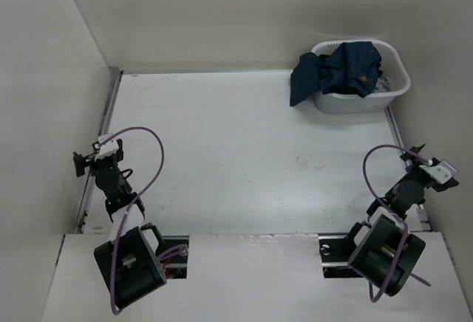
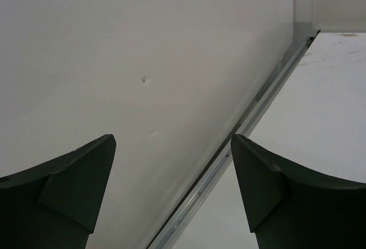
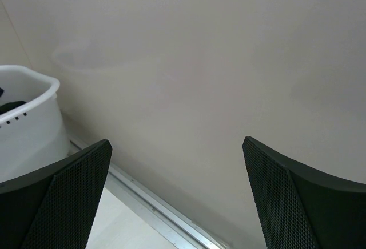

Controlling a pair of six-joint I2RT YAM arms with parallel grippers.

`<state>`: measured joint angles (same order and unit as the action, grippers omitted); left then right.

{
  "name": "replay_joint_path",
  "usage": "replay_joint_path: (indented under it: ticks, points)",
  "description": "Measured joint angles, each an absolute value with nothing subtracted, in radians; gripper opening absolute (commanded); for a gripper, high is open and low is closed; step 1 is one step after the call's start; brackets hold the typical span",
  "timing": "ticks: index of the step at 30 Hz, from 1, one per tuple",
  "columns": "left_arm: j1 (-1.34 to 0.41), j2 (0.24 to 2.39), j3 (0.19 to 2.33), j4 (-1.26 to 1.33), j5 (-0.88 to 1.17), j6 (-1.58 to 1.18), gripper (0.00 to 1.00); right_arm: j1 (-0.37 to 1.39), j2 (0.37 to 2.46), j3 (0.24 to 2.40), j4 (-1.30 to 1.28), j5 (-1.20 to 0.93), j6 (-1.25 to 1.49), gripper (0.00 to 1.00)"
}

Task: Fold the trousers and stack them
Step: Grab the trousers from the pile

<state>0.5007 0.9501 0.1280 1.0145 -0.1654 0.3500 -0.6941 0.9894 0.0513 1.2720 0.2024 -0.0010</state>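
On the table (image 1: 222, 152), the basket (image 1: 400, 88) at the far right corner holds the trousers (image 1: 347, 67), crumpled and draped over its left rim, so all folding and stacking remain, with left gripper (image 2: 171, 146) and right gripper (image 3: 177, 146) wide open, empty.

Matt, dark navy denim cloth of the trousers (image 1: 355, 67) against the smooth, faintly glossy white plastic of the laundry basket (image 1: 355, 105), far right; the matt white table (image 1: 236, 152) carries faint scuffs, edged left by a dull metal rail (image 2: 260, 103).
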Motion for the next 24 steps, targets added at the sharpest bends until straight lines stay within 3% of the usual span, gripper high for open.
replay_joint_path:
  ticks: [13, 17, 19, 20, 21, 24]
  points:
    - [0.501, 0.95, 0.128, 1.015, -0.165, 0.353, 0.83, -0.74, 0.978, 0.051, 1.283, 0.159, 0.041, 1.0]
    - [0.501, 0.951, 0.128, 1.016, -0.165, 0.353, 0.83, -0.624, 0.729, 0.071, 1.17, 0.07, -0.056, 1.0]
    - [0.501, 0.953, 0.128, 1.019, -0.165, 0.353, 0.83, -0.486, 0.638, 0.173, 1.084, 0.004, -0.11, 1.0]
    - [0.501, 0.957, 0.128, 1.022, -0.165, 0.353, 0.83, -0.364, 0.687, 0.363, 0.913, 0.012, -0.138, 1.0]
    - [0.501, 0.964, 0.128, 1.023, -0.166, 0.353, 0.83, -0.338, 0.714, 0.426, 0.872, 0.011, -0.141, 1.0]
    - [0.501, 0.973, 0.128, 1.022, -0.167, 0.353, 0.84, -0.163, 0.953, 0.875, 0.548, 0.083, -0.159, 1.0]
